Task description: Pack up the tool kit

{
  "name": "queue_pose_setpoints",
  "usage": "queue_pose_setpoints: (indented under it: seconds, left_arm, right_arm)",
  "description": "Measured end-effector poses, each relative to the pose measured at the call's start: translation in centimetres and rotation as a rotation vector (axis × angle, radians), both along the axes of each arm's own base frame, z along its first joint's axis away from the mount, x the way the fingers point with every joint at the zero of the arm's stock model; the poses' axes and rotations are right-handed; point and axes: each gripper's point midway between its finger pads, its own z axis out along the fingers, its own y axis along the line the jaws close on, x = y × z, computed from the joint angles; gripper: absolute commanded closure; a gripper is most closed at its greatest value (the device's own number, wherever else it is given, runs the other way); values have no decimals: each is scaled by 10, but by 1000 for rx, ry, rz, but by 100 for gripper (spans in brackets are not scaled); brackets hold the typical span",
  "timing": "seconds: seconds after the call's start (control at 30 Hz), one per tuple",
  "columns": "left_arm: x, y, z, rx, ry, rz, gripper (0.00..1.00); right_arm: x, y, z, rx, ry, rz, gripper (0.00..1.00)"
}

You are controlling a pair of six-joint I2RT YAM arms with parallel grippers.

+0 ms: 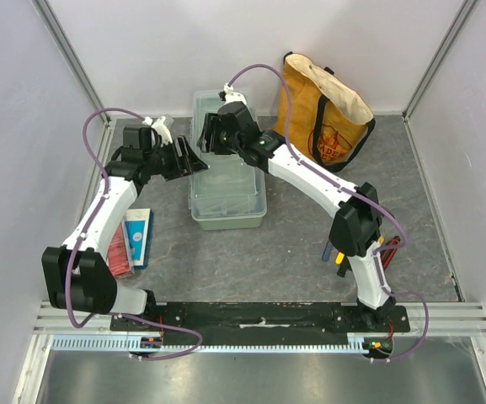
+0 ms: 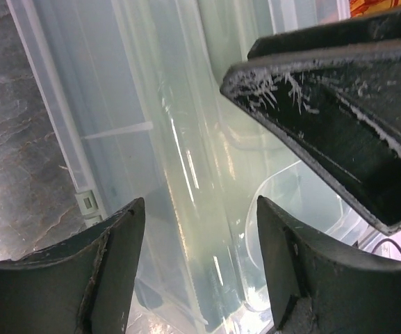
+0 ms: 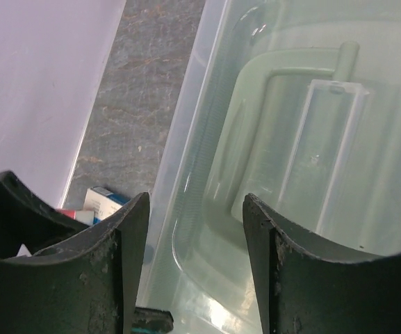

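Note:
The pale green toolbox (image 1: 228, 195) with a clear lid stands at the back of the table, left of the middle. Both grippers hover over its back half, close together. My left gripper (image 1: 190, 158) is open and empty above the box's left edge; its wrist view shows the clear lid (image 2: 186, 139) between its fingers (image 2: 113, 271). My right gripper (image 1: 210, 135) is open and empty over the lid, with the green handle (image 3: 290, 76) showing under it. A few small hand tools (image 1: 388, 247) lie on the table by the right arm's base.
A mustard-yellow tote bag (image 1: 323, 105) stands at the back right. Red and blue flat packets (image 1: 133, 240) lie left of the box; a blue one also shows in the right wrist view (image 3: 106, 198). The right gripper's finger (image 2: 339, 125) fills the left wrist view's upper right.

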Motion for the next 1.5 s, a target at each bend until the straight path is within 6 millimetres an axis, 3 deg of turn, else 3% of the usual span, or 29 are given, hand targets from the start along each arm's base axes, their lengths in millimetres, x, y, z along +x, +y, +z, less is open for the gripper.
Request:
queue_pose_setpoints:
  seconds: [0.17,0.4,1.1,1.3,1.43,1.5]
  left_arm:
    - [-2,-1,-5,-12,-3,-18,38]
    - [-4,0,-4,-15,-38,-20,39]
    - [2,0,3,-26,-63,-11,32]
    - [20,0,24,-56,-148,12,32]
    - [36,-13,61,-112,-258,-28,32]
    - [41,-20,70,-128,-288,-46,32]
  right_arm:
    - [9,6,-4,6,0,-45,34]
    - [16,14,-4,64,34,-42,34]
    - [26,5,15,565,128,159,39]
    - [27,2,17,609,139,170,39]
    - [26,2,18,626,140,177,40]
    - [25,3,18,631,140,180,40]
